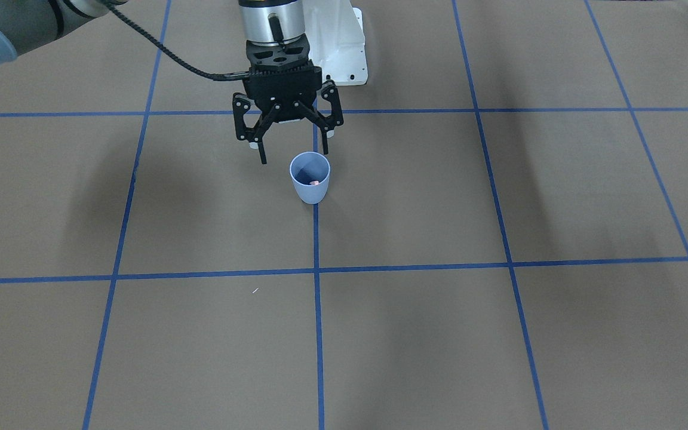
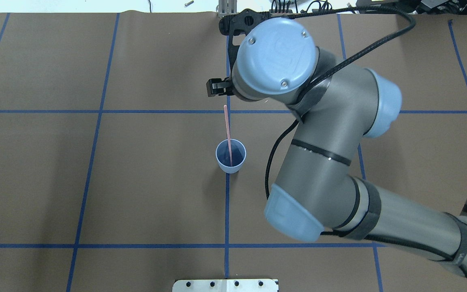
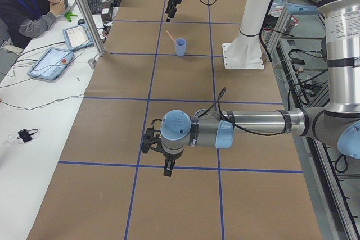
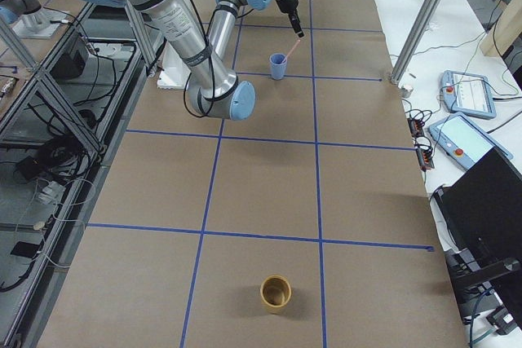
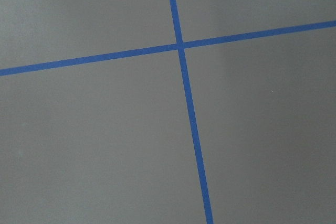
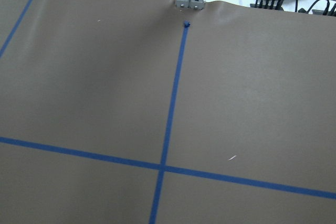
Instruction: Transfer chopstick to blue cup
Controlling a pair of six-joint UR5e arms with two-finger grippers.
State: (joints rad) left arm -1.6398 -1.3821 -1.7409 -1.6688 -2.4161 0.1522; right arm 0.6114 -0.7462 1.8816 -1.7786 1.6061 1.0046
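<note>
My right arm's black two-finger gripper (image 1: 294, 146) hangs above the table with its jaws spread wide and nothing between them. The thin, pale pink chopstick (image 2: 227, 125) stands in the small light blue plastic cup (image 1: 310, 191). Its lower end is down inside, and most of its length sticks out past the rim, leaning toward the operators' side. The cup sits on a blue tape line of the brown paper-covered table (image 1: 439, 197). I judge the transfer done, bar the retreat.

That retreat is my worry. In the side views the fingers look near the stick's top end (I can't tell the gap), so a sideways move could clip it and either lever it out or drag the cup over. The cup looks light and the stick long, so even a nudge may topple both. The left arm's gripper (image 3: 164, 164) is well apart from all this. I cannot tell whether it is open or closed.
</note>
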